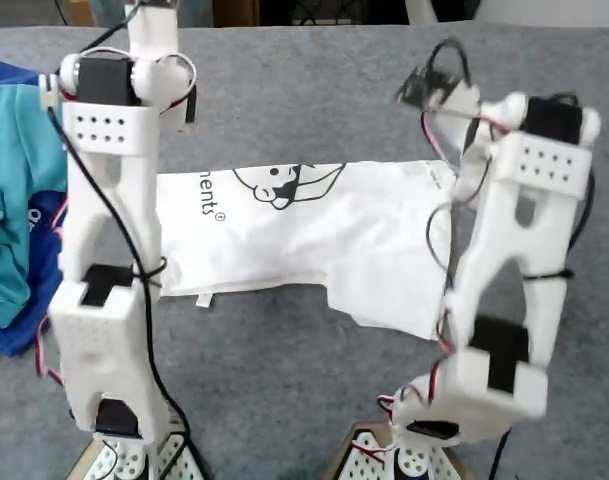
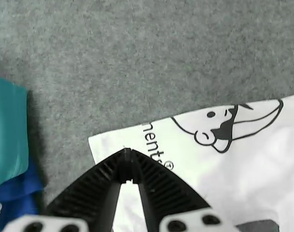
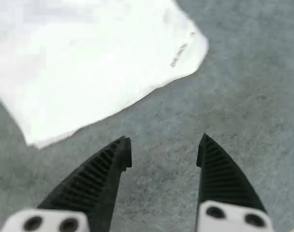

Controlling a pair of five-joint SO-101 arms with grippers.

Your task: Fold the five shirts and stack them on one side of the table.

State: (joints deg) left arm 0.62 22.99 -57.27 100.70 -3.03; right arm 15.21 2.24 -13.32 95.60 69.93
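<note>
White shirt (image 1: 314, 230) lies flat mid-counter (image 1: 314, 90) between the two arms. It is partly folded into a long band, print side up. One flap sits out of line on the right arm's side. Teal shirt (image 1: 14, 180) and blue shirt (image 1: 24, 325) lie in a rumpled heap at the counter's edge beside the left arm.

Left claw (image 2: 126, 155): jaws closed tip to tip, over the white shirt just inside its corner. No cloth is pinched between them.

Right claw (image 3: 163, 150): partly open, empty, over bare counter just beside the shirt's opposite corner.

Handling, judged: thin cloth, light and limp. It will probably sag when lifted and drag on the rough counter covering rather than slide. Folded layers are likely to part unless all are pinched together. Best hold looks to be the two end corners, one claw each, raised evenly.

Hard to see: in the high view the left arm covers the shirt's end. The heap runs off the frame, so the shirt count is unknown. Where the sleeves lie cannot be made out.
</note>
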